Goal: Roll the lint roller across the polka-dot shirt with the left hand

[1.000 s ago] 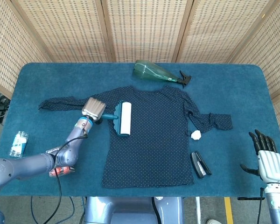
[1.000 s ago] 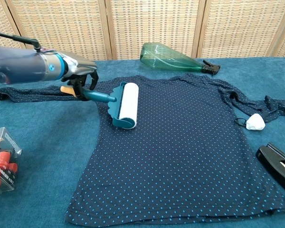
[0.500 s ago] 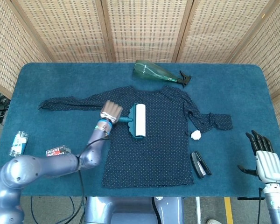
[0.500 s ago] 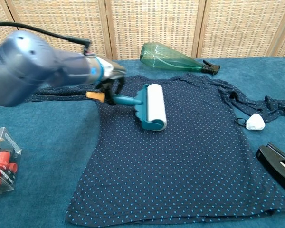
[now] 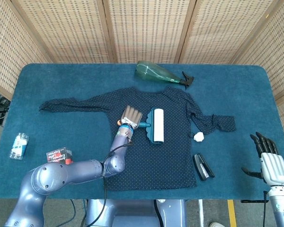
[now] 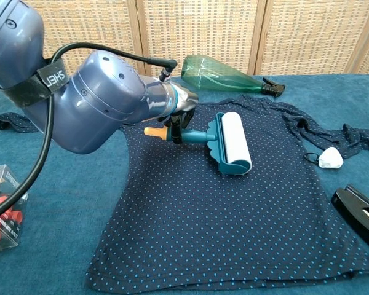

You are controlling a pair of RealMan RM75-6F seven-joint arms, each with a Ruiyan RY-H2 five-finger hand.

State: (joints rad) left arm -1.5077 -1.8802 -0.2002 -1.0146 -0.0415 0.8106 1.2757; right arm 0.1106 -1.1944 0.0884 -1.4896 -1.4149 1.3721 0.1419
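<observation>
The dark polka-dot shirt [image 5: 151, 142] lies spread on the blue tabletop [image 5: 61, 80]. The teal-framed lint roller [image 5: 157, 125] rests on its chest, and the green plastic spray bottle [image 5: 158, 74] lies behind the collar.

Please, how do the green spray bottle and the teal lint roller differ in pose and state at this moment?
The translucent green spray bottle lies on the bare blue table beyond the shirt's collar, untouched; the teal lint roller with the white roll rests on the navy polka-dot shirt, its handle held by the left hand. Both lie flat.
</observation>
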